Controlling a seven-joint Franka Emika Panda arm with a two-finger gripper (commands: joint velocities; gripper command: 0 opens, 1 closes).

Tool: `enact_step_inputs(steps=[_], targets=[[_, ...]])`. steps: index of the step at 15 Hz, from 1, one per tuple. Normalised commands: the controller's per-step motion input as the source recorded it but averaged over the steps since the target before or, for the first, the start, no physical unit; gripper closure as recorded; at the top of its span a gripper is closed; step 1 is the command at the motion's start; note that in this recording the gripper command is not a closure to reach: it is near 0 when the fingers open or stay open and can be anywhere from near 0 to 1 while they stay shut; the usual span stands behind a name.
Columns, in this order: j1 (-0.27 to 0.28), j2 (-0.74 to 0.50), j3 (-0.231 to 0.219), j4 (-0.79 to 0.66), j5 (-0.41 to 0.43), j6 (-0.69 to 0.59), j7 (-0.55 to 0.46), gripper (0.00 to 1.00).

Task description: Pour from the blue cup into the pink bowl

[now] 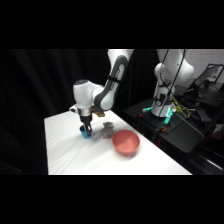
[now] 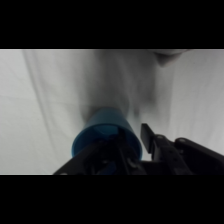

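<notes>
The side view takes in the whole white table (image 1: 75,150): the gripper (image 1: 86,129) comes down from above at the table's far-left part, right at the blue cup (image 1: 86,132), which stands on the cloth; just beside the cup, toward the middle, sits a small grey lumpy object (image 1: 106,131), and past that, near the table's right edge, the pink bowl (image 1: 126,142) rests upright, well apart from the cup; not the bowl but only the grey object's edge appears in the wrist view, at the top right; the wrist view gives mainly a close look at the cup (image 2: 105,132) from above and behind, a bright-blue, slightly tapered form with its open mouth toward the camera, lying right against the black linkage of the gripper (image 2: 120,155) at the bottom edge; one dark finger (image 2: 148,137) stands just at the cup's right side, the other is lost in shadow; whether the claw is clenched on the cup or merely around it, I cannot tell.
</notes>
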Motion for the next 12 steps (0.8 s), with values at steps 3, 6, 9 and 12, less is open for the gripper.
enact_step_inputs(steps=[3,6,9,12], targets=[[-0.006,-0.02,0.001,0.13,0.042,-0.12,-0.03,0.34],[-0.008,-0.15,0.021,0.04,0.072,-0.22,-0.02,0.14],[0.069,-0.44,-0.036,-0.12,-0.003,-0.31,0.04,0.14],[0.106,-0.6,-0.036,-0.21,-0.016,-0.41,0.08,0.14]])
